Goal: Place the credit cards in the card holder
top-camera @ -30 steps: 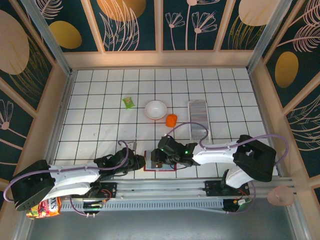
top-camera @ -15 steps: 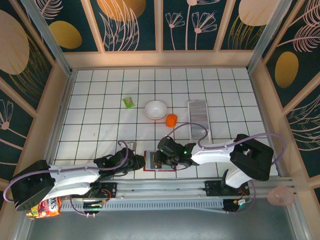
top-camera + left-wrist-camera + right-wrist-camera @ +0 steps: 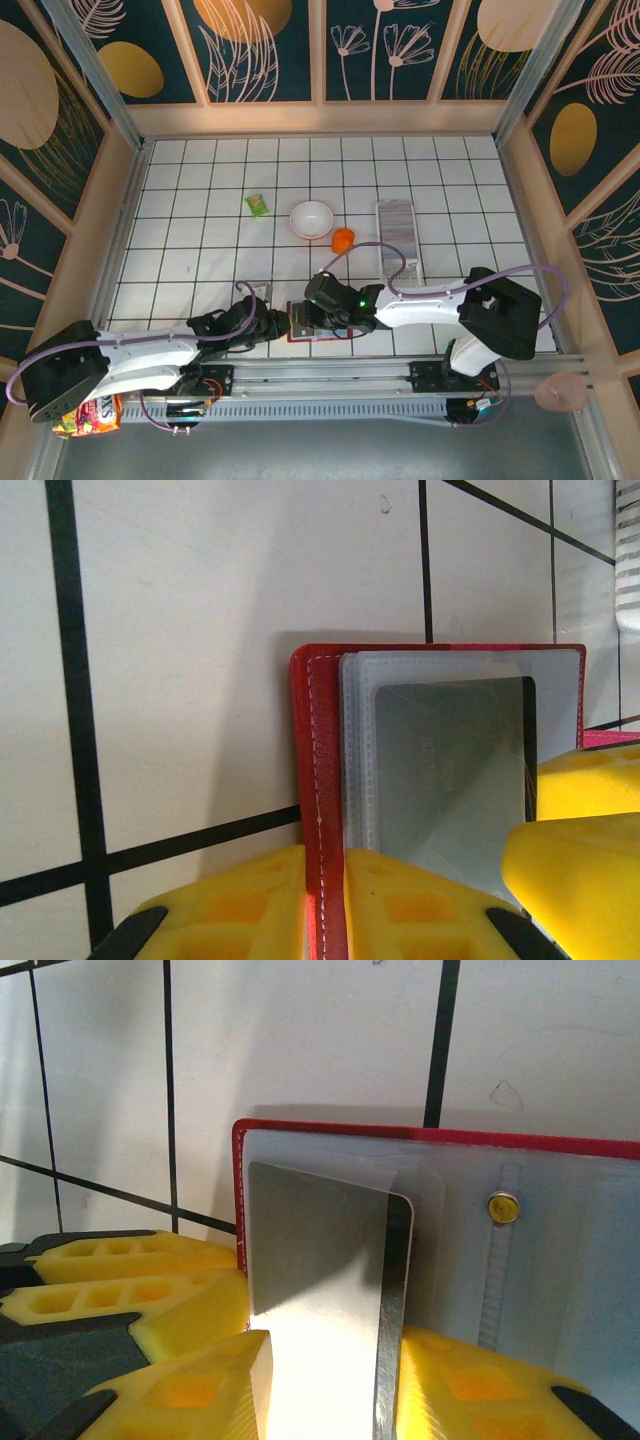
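The dark red card holder (image 3: 318, 730) lies open on the tiles near the front edge, its pale inside facing up. My left gripper (image 3: 325, 905) is shut on the holder's red cover edge. My right gripper (image 3: 330, 1390) is shut on one silvery credit card (image 3: 320, 1280), gripped across its width. The card's far end sits in the clear pocket at the holder's left side, left of the brass snap (image 3: 502, 1206). In the top external view both grippers meet over the holder (image 3: 322, 338). A white slotted tray lies on the tiles.
A white bowl (image 3: 311, 219), an orange object (image 3: 343, 239) and a green packet (image 3: 258, 205) lie mid-table. A snack bag (image 3: 85, 415) sits off the front left corner. Wooden walls ring the tiled table.
My right gripper has moved left over the holder with the card, and its jaws have narrowed on it. The left gripper has kept its hold.
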